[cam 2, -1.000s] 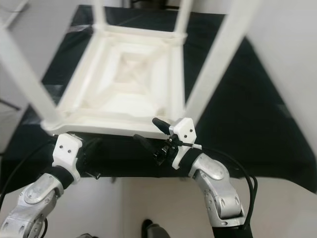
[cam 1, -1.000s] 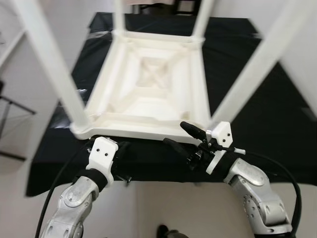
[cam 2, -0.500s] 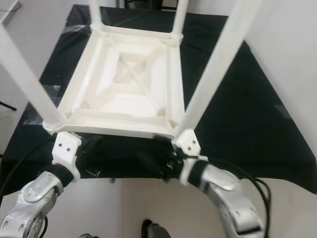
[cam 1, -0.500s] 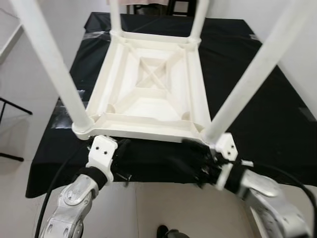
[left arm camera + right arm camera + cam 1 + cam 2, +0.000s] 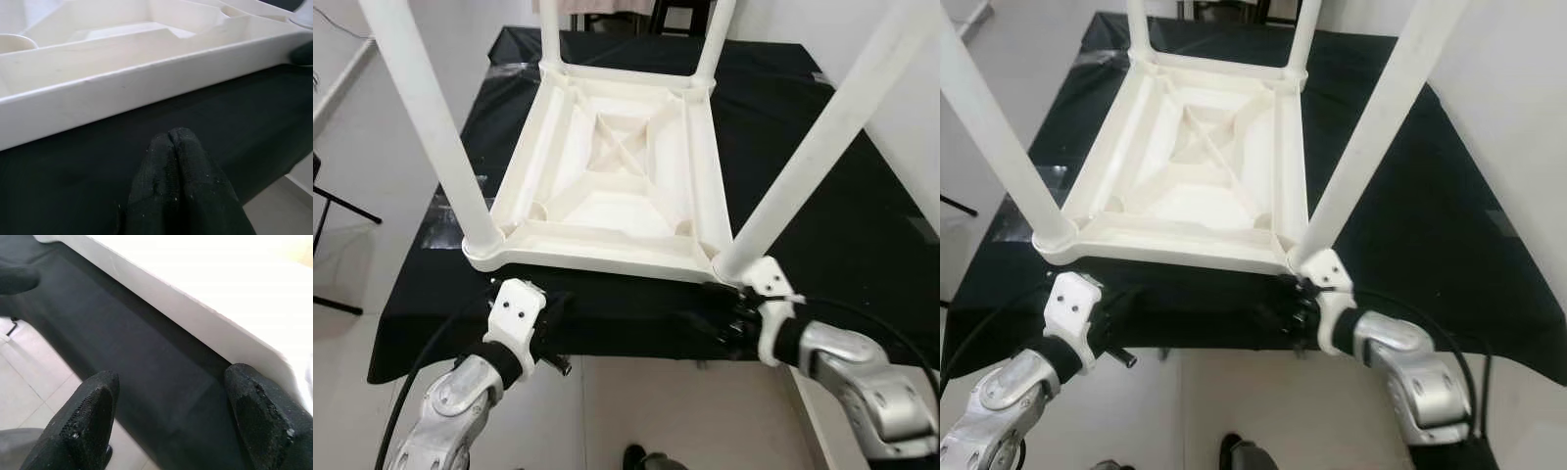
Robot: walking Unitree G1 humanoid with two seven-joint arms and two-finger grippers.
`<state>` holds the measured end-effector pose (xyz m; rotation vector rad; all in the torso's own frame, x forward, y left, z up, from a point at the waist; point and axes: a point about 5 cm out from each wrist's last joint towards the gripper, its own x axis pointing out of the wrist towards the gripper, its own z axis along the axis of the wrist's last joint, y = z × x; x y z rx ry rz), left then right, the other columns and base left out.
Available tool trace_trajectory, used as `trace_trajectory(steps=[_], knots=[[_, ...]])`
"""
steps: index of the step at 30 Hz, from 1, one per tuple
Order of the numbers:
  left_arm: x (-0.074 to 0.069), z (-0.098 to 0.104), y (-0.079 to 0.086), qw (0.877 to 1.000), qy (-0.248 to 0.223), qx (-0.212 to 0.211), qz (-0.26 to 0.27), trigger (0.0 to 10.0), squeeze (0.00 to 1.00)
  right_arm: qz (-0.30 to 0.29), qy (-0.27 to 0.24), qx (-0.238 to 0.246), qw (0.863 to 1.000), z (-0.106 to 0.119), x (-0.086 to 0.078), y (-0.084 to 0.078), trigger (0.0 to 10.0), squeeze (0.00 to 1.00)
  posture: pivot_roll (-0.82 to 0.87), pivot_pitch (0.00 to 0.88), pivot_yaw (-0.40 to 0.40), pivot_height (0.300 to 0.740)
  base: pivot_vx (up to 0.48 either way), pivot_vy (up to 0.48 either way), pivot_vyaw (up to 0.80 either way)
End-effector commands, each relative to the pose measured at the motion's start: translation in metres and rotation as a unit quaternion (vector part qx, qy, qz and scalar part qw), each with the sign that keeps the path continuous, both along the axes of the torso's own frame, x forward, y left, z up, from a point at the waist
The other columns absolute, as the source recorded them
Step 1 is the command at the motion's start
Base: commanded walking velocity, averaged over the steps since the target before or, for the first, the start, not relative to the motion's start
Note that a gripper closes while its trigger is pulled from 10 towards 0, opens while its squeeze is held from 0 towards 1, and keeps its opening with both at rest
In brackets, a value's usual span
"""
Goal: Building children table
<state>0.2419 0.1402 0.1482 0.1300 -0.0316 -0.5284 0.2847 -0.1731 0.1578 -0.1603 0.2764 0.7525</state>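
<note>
The right tool [image 5: 1285, 311], fingers apart, has been lowered from above the near rim to the near right corner of the children's table [image 5: 617, 186], beside the near right leg [image 5: 808, 157]; a grasp of that corner seems prepared; the left tool [image 5: 178, 161], fingers together, is held at the near edge of the black-draped counter [image 5: 822, 235]; the table lies inverted there, legs pointing upward, long axis near to far.
</note>
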Motion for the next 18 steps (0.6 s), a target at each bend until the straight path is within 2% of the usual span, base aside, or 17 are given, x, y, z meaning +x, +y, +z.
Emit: trace_trajectory(steps=[1, 2, 5, 6, 10, 15, 18], knots=[[-0.004, -0.004, -0.003, 1.000, 0.014, -0.001, -0.014, 10.0, 0.00, -0.039, 0.027, -0.025, 0.999, -0.012, 0.005, -0.007, 10.0, 0.00, 0.00, 0.225, -0.070, 0.740, 0.000, 0.000, 0.00], [-0.005, -0.004, -0.004, 1.000, 0.014, -0.001, -0.017, 10.0, 0.00, -0.054, 0.034, -0.034, 0.997, -0.013, 0.012, -0.009, 10.0, 0.00, 0.00, 0.227, -0.072, 0.740, 0.000, 0.000, 0.00], [-0.005, -0.004, -0.004, 1.000, 0.013, -0.001, -0.018, 10.0, 0.00, -0.067, 0.033, -0.040, 0.996, -0.012, 0.017, -0.012, 10.0, 0.00, 0.00, 0.227, -0.072, 0.740, 0.000, 0.000, 0.00], [-0.006, -0.003, -0.005, 1.000, 0.013, -0.002, -0.018, 10.0, 0.00, -0.093, 0.021, -0.043, 0.994, -0.006, 0.027, -0.019, 10.0, 0.00, 0.00, 0.233, -0.080, 0.740, 0.000, 0.000, 0.00], [-0.008, -0.004, -0.006, 1.000, 0.013, -0.006, -0.017, 10.0, 0.00, -0.112, 0.000, -0.031, 0.993, 0.003, 0.034, -0.022, 10.0, 0.00, 0.00, 0.235, -0.083, 0.740, 0.000, 0.000, 0.00], [-0.008, -0.004, -0.007, 1.000, 0.013, -0.007, -0.020, 10.0, 0.00, -0.111, -0.018, -0.010, 0.994, 0.011, 0.038, -0.015, 10.0, 0.00, 0.01, 0.234, -0.082, 0.740, 0.000, 0.000, 0.00], [-0.008, -0.003, -0.007, 1.000, 0.011, -0.004, -0.021, 10.0, 0.00, -0.079, -0.019, 0.009, 0.997, 0.013, 0.035, -0.006, 10.0, 0.00, 0.01, 0.234, -0.081, 0.740, 0.000, 0.000, 0.00]])
